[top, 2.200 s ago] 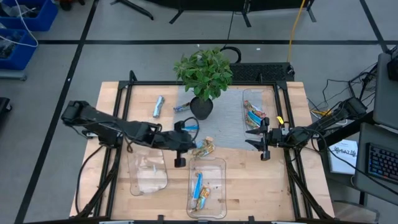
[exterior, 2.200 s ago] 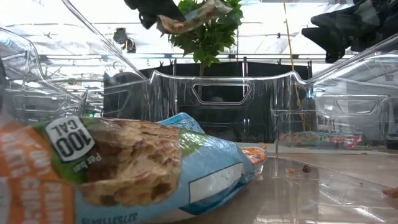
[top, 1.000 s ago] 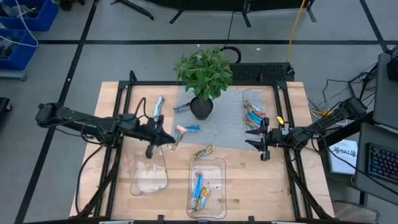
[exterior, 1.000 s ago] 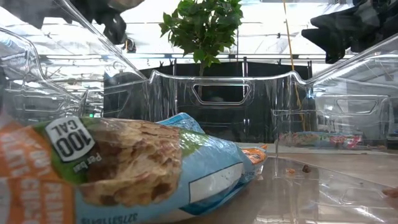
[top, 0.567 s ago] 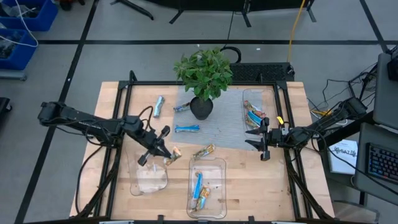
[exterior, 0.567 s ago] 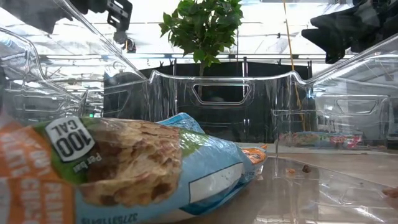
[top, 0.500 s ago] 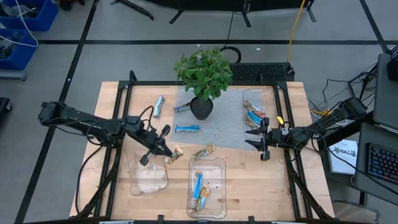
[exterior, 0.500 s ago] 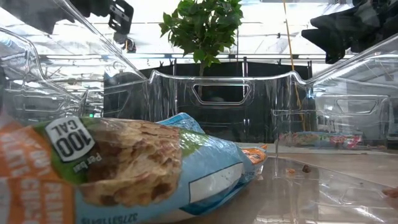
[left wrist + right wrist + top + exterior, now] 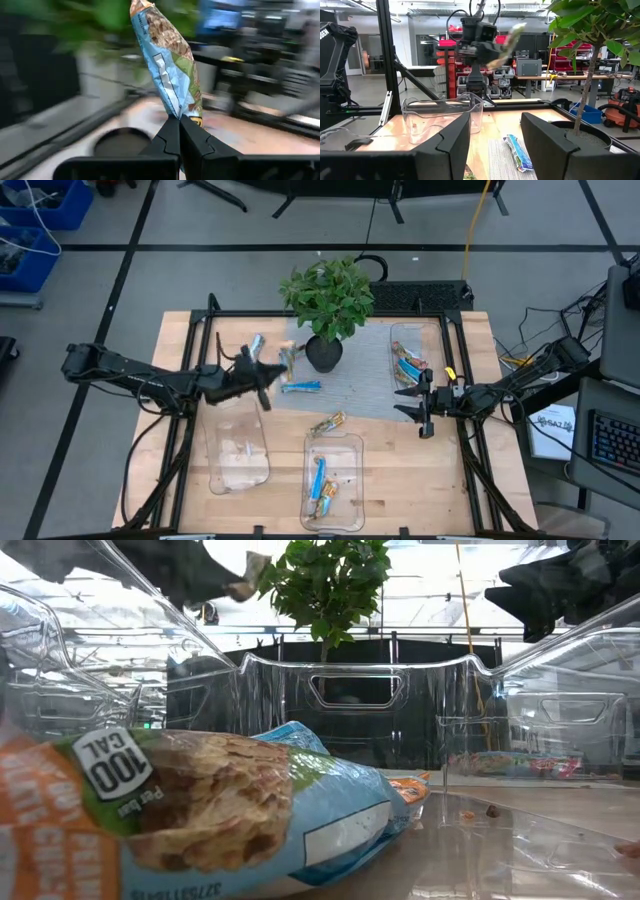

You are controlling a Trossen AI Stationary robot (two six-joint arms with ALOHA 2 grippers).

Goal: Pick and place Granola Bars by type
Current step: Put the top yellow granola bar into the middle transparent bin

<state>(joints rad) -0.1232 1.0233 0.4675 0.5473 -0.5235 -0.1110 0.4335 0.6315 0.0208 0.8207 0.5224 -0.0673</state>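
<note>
My left jaws (image 9: 179,125) are clamped on one granola bar (image 9: 169,65), blue-green wrapper, held in the air above the table (image 9: 180,340) near the potted plant (image 9: 328,300). My right jaws (image 9: 414,406) stand apart, empty, beside the right tray (image 9: 432,330); other bars lie on the table and in the trays.

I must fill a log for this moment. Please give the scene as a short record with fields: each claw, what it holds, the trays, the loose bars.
left claw: shut on a blue-and-green wrapped granola bar, raised near the potted green plant
right claw: open, empty, waiting beside the far right tray
clear plastic tray, right: several bars
clear plastic tray, middle: a few bars
clear plastic tray, left: contents unclear
loose bars: blue bar and brownish bar on the grey mat; silver bar on the wood
</note>
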